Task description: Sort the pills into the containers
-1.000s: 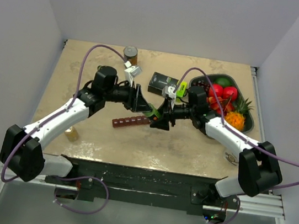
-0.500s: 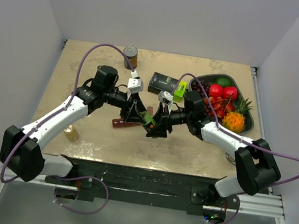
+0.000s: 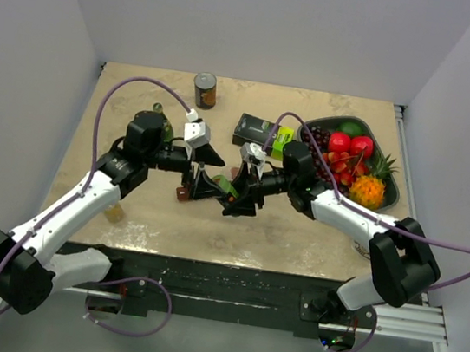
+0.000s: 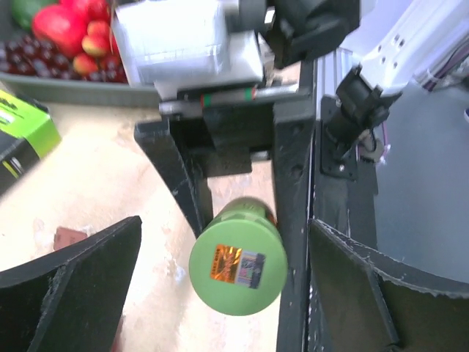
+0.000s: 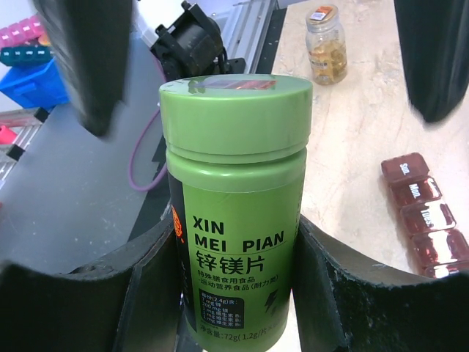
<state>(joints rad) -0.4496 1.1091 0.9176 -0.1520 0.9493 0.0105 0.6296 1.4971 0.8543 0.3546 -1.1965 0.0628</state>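
While the mottled beige, stone-look table (image 3: 315,231) sits glossy under both arms, the right gripper (image 4: 245,242) clamps a smooth green plastic bottle (image 5: 234,220), cylindrical and flat-capped, a shiny sticker on its lid; the left gripper (image 3: 204,187) faces that cap, jaws spread wide to either side, gripping nothing; the containers (image 5: 423,217), a translucent maroon strip of square, day-labelled compartments, lie flat on the table near the bottle.
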